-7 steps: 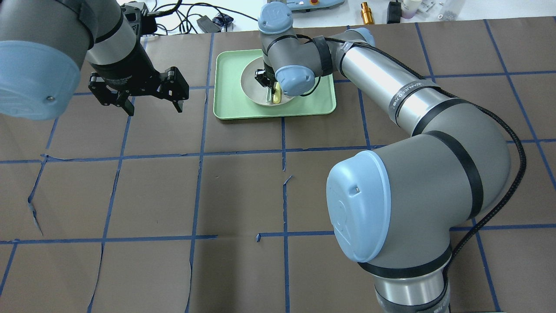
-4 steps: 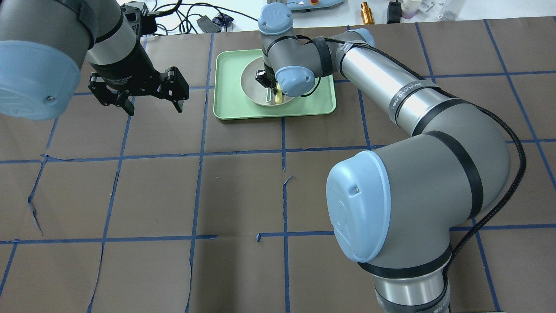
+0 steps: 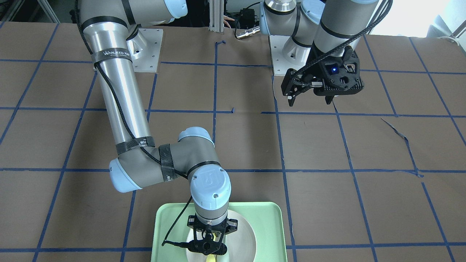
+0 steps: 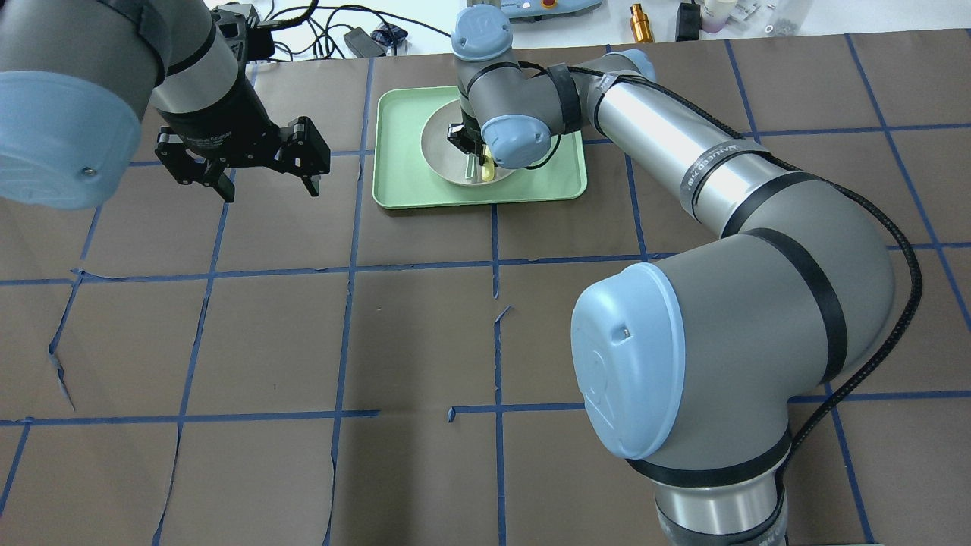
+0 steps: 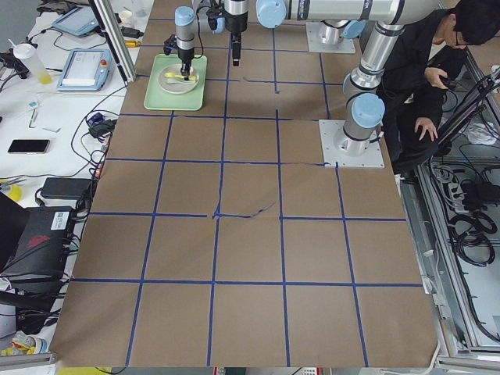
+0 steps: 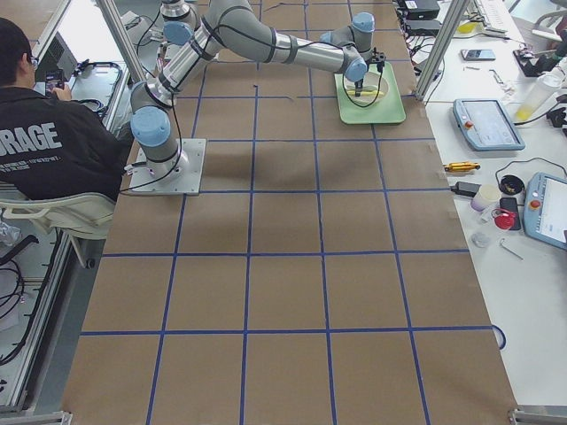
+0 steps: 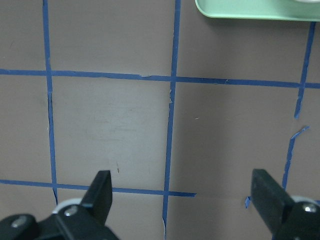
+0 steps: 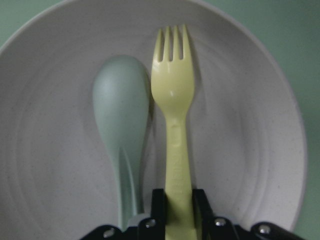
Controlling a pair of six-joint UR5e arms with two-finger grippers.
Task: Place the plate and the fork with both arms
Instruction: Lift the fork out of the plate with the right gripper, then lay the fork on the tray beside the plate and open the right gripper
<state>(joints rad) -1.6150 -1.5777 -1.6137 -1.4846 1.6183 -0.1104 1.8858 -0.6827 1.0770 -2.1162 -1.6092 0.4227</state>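
The off-white plate (image 8: 50, 125) sits in the mint-green tray (image 4: 402, 182) at the far side of the table. The pale-yellow fork (image 8: 173, 90) lies in the plate beside a grey-green spoon (image 8: 121, 120), tines pointing away from the wrist. My right gripper (image 8: 179, 207) stands over the plate with a finger on each side of the fork's handle, shut on it. In the overhead view the fork (image 4: 486, 171) shows just below the right gripper (image 4: 475, 157). My left gripper (image 4: 271, 193) is open and empty above the table, left of the tray.
The tray's near edge (image 7: 260, 11) shows at the top of the left wrist view, above my open left gripper (image 7: 182, 195). Cables and small tools lie beyond the table's far edge (image 4: 645, 19). A person (image 6: 53, 133) sits beside the robot base.
The right wrist has shifted very slightly over the plate, the fork still beneath it. The left arm has not moved.
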